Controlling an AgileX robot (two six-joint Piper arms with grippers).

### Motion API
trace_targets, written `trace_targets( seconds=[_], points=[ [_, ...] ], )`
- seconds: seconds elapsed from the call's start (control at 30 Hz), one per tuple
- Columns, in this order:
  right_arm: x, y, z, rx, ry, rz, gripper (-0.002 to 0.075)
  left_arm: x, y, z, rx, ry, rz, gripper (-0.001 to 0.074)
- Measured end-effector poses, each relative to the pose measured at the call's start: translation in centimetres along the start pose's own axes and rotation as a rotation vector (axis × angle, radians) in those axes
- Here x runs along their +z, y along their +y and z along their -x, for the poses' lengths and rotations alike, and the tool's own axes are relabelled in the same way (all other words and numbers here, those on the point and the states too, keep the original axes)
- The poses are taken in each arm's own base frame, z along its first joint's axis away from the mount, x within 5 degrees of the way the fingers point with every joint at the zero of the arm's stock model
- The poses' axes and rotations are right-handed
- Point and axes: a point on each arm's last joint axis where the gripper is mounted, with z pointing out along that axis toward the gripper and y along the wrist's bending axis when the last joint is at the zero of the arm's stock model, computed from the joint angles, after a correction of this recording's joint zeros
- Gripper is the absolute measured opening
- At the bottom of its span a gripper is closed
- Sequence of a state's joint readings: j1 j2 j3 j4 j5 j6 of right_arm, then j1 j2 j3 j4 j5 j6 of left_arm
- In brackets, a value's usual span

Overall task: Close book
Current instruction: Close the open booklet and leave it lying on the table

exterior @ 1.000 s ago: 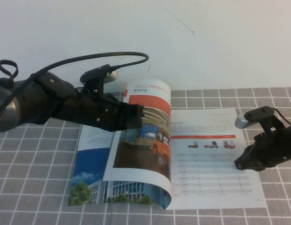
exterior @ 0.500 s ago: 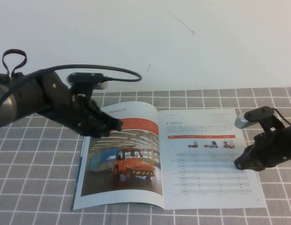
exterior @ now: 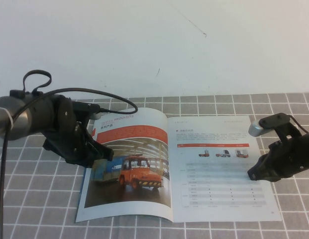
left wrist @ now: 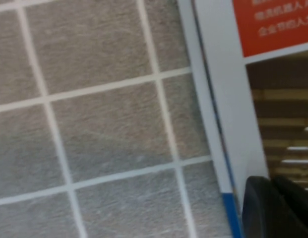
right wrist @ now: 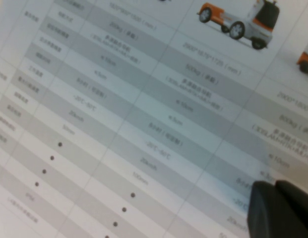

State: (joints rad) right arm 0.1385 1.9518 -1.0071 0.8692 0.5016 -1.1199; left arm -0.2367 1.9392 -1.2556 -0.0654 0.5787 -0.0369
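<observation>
Desk under checked cloth. Book lies open and flat, mid-desk toward the near edge; not yet closed. Left gripper sits at the book's left edge, beside the truck page. Right gripper is at the right page's outer edge. Open or closed: cannot tell for either.

Judged step: getting hold of one leaf. The next move needs an edge lifted, then swung over the spine.

Left wrist view alone shows layered page edges against the cloth. Right wrist view alone shows spec-table print.
</observation>
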Motion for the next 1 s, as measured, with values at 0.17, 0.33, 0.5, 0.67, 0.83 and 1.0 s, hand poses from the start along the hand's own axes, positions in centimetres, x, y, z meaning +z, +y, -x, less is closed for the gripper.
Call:
trace_targets(
  seconds=[0.17,0.33,0.5,0.67,0.83,1.0],
  points=[
    [0.0,0.0,0.0,0.004,0.001,0.002,-0.0001,-0.5,0.7,0.0,-0.002,0.002,0.075,-0.0002],
    [0.0,0.0,0.0,0.009,0.001,0.004,-0.0001,-0.3,1.1,-0.1,-0.006,0.013,0.121,-0.0002],
    [0.0,0.1,0.0,0.009,0.003,0.008,-0.0001,1.1,1.0,-0.3,-0.026,0.028,0.11,-0.0003],
    [0.0,0.1,-0.1,0.011,0.006,0.015,-0.0001,1.2,0.7,-0.1,-0.054,0.02,0.086,-0.0003],
    [0.0,0.2,-0.1,0.011,0.007,0.016,-0.0001,1.2,0.1,-0.1,-0.079,0.022,0.021,-0.0003],
    [0.0,0.2,-0.1,0.011,0.007,0.016,-0.0001,1.3,-1.3,0.0,-0.122,0.021,-0.137,-0.0003]
  ],
)
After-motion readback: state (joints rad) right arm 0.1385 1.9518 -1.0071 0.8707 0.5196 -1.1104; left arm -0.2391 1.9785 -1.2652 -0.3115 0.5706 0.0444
